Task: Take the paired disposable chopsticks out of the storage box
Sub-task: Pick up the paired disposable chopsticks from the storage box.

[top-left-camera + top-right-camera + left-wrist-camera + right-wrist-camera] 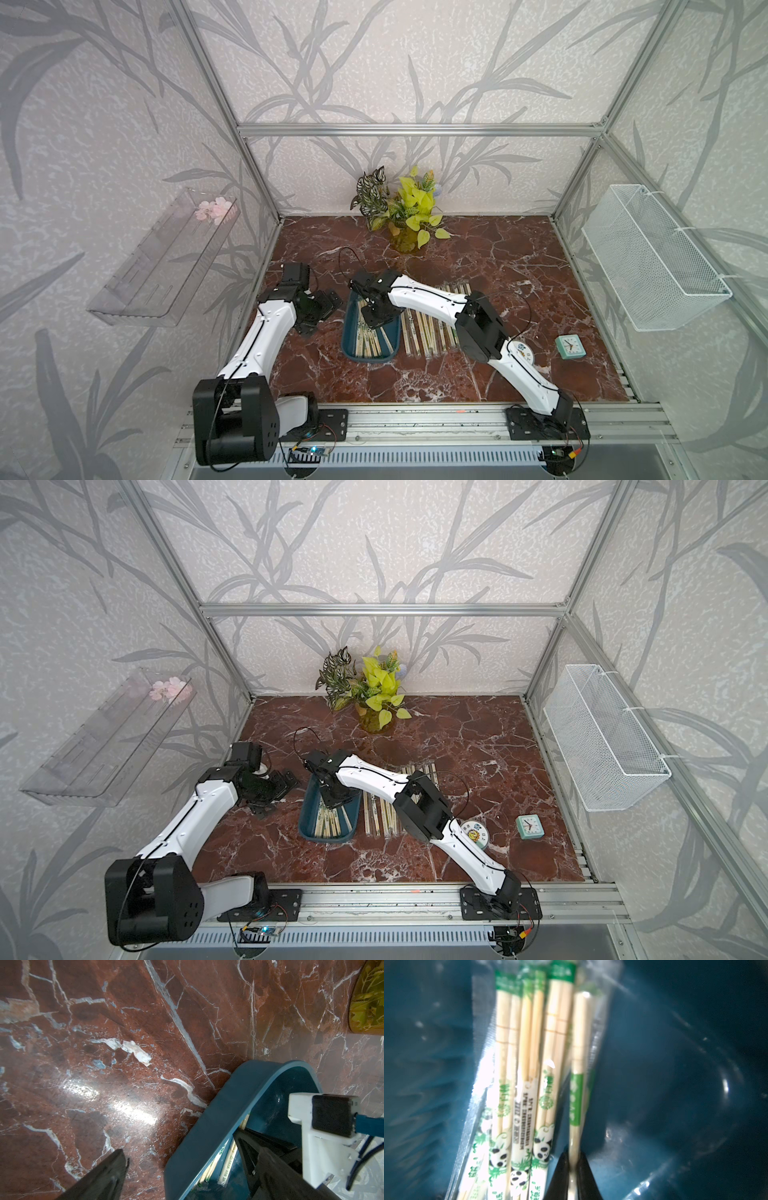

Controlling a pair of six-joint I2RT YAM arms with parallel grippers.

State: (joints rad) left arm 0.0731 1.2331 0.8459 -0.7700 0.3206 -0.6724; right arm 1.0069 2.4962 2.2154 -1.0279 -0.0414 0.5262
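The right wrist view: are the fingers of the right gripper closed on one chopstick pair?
Yes, the black fingers of the right gripper pinch one sleeved chopstick pair from both sides inside the storage box.

This is a robot test cell dressed as a home: an aluminium frame (415,129) holds leaf-print wall panels (374,62), the left arm (266,332) and right arm (424,295) sit on a rail (424,419) at the red marble surface's (519,257) near edge, and a potted plant (411,208), small clock (570,347) and wire basket (652,266) play decor.

Right arm (424,293) blocks storage box (345,336) top; far tabletop (519,257) apparently open.
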